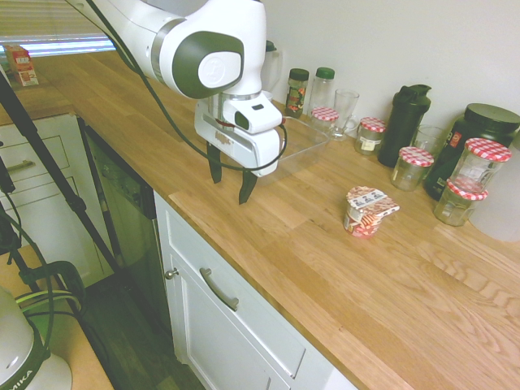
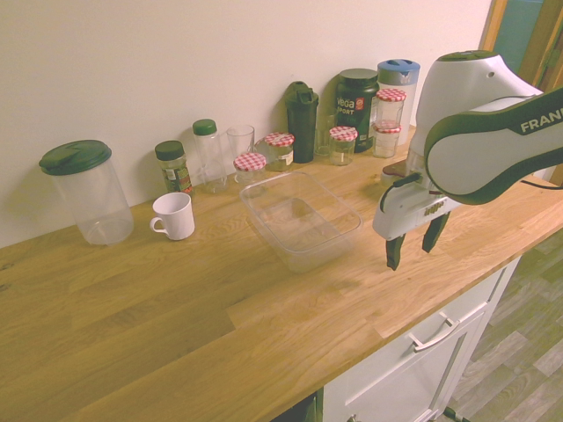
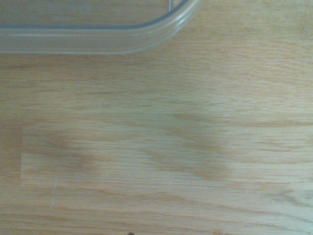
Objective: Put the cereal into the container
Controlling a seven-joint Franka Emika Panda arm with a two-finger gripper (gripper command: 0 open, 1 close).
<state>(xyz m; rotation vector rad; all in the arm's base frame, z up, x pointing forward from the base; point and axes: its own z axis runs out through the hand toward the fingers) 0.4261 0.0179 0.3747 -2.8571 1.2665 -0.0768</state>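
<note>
The gripper (image 1: 228, 186) hangs released and empty above the tabletop (image 1: 325, 268). The cereal (image 1: 367, 211) stands upright well off to its side, with the container (image 2: 302, 216) nearer the gripper.

A long wooden countertop (image 1: 341, 268) of pale oak planks runs along a plain cream wall (image 2: 176, 61) — the grain shows clearly in the wrist view. Below it sit white cabinets (image 1: 236, 333) with metal bar handles (image 1: 218, 290) (a knob beside one), over a dark wood-look floor (image 2: 519, 352). Daylight comes through a window (image 1: 57, 41) at the counter's far end.
</note>
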